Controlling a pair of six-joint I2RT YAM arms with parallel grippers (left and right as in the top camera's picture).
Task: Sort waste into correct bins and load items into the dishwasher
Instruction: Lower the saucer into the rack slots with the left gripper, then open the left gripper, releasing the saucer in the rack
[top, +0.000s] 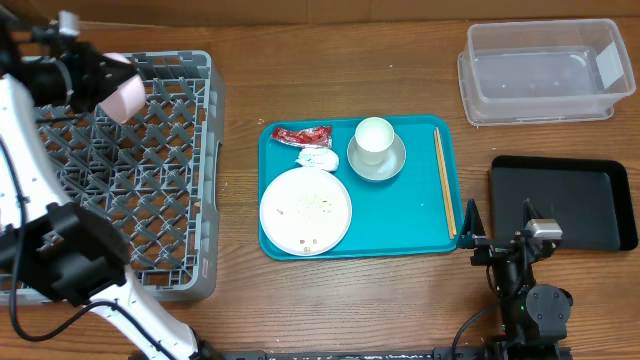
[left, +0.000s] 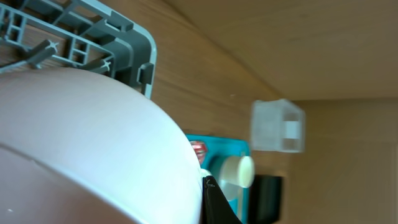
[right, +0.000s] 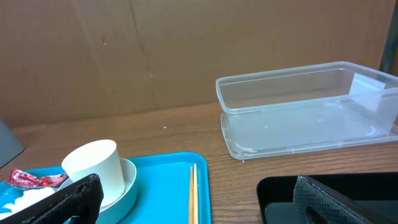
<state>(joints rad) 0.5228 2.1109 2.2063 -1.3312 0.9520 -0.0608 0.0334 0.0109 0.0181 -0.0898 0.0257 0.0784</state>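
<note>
My left gripper (top: 103, 82) is shut on the small white bowl (top: 124, 98), holding it tilted above the back of the grey dishwasher rack (top: 190, 170). The bowl (left: 93, 143) fills the left wrist view, with one black fingertip (left: 216, 200) against its edge. On the teal tray lie the red wrapper (top: 302, 134), the white tissue (top: 318, 157), the large white plate (top: 305, 210) with rice crumbs, the white cup (top: 374, 138) standing in the grey bowl (top: 380, 165), and the chopsticks (top: 444, 180). My right gripper (top: 500, 240) stands open between the tray and the black tray.
The clear tub (top: 545, 70) stands at the back right. The black tray (top: 565, 200) lies in front of it. In the right wrist view the chopsticks (right: 193, 196) lie just ahead, with the cup (right: 93, 168) to the left and the tub (right: 305, 106) beyond.
</note>
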